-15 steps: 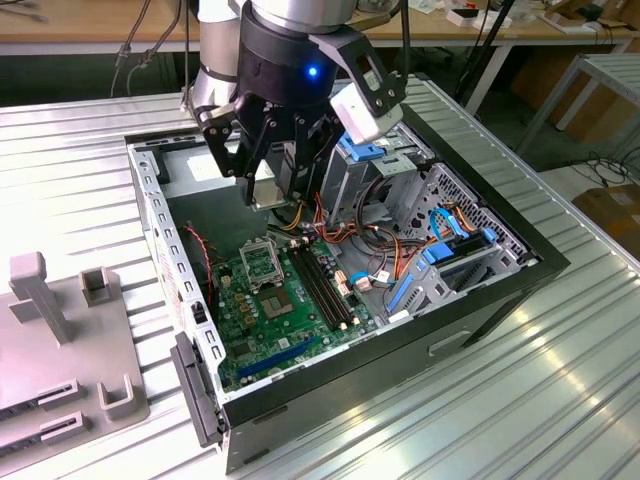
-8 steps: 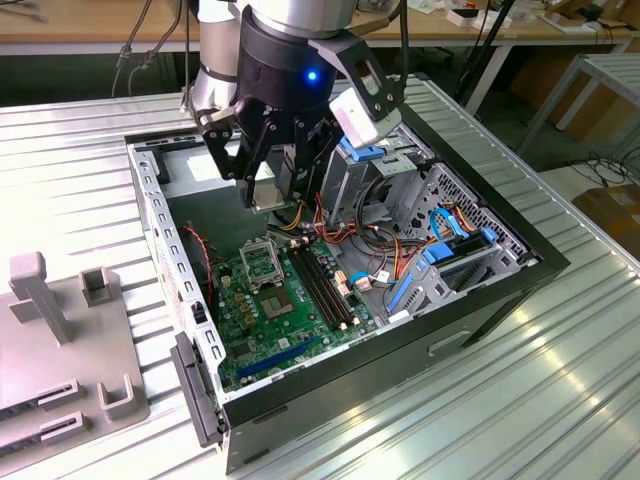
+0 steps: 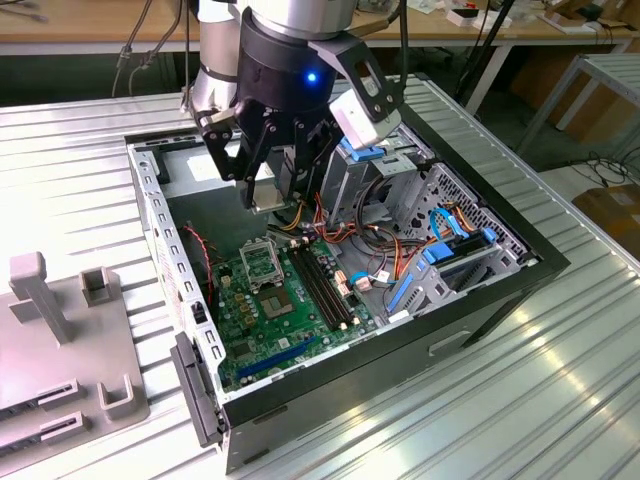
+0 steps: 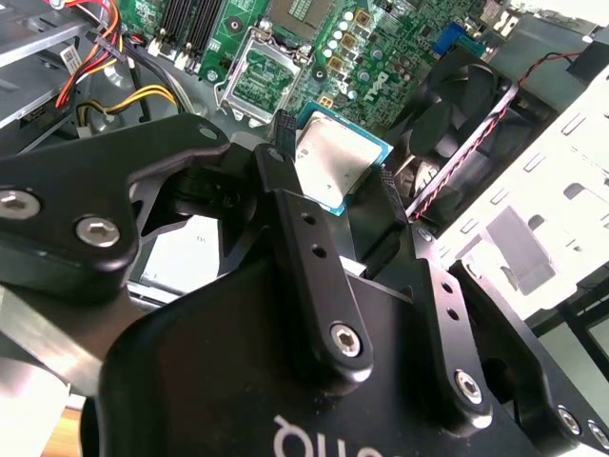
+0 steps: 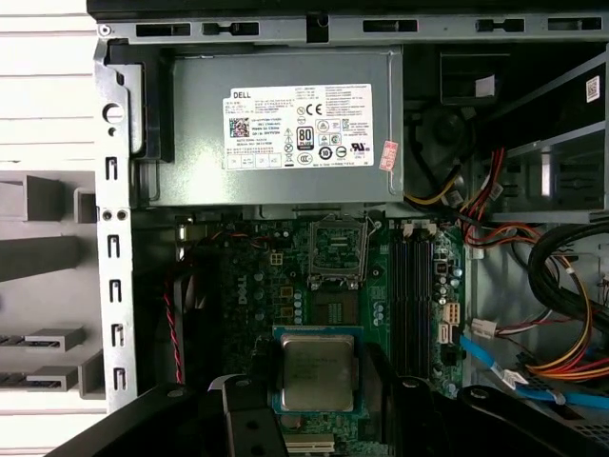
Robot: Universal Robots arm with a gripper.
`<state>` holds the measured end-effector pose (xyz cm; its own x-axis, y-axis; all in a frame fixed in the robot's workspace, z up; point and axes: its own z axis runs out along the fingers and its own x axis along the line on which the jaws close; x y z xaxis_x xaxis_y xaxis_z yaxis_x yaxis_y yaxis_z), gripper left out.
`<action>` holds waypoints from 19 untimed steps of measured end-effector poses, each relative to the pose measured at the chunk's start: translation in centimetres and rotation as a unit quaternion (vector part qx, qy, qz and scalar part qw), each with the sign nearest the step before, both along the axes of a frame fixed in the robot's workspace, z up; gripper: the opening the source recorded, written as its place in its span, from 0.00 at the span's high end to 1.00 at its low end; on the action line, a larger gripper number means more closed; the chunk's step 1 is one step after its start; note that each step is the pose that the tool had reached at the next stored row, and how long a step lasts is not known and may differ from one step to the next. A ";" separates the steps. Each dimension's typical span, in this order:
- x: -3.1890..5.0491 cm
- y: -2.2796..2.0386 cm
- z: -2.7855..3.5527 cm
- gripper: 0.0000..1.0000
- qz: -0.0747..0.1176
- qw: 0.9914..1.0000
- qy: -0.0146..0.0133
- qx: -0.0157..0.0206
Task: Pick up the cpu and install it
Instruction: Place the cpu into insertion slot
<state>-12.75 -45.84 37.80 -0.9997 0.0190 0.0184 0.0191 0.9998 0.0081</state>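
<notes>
The gripper (image 4: pixel 335 164) pinched the cpu (image 4: pixel 333 157) by two opposite edges, silver face showing; the cpu hung in the air inside the open case (image 3: pixel 540 265), over the green board (image 3: pixel 260 330); it was clear of the socket (image 5: pixel 335 249), which lay near the power supply (image 5: pixel 285 124).

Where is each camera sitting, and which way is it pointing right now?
Exterior view: off the arm, looking down slantwise into the open case; arm and gripper show.
First wrist view: on the wrist, looking straight down at the motherboard and power supply; the fingers show.
Second wrist view: on the wrist, looking along the fingers.
Both wrist views share the cpu, gripped, and the empty socket.
</notes>
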 end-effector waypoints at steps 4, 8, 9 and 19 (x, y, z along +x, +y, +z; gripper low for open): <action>0.03 -0.01 -0.23 0.53 0.001 1.000 0.000 0.000; 0.21 -0.01 -0.52 0.53 0.001 1.000 0.000 0.000; 0.29 -0.01 -0.56 0.53 0.001 1.000 0.000 0.000; 0.76 -0.01 -0.77 0.53 0.001 1.000 0.000 0.000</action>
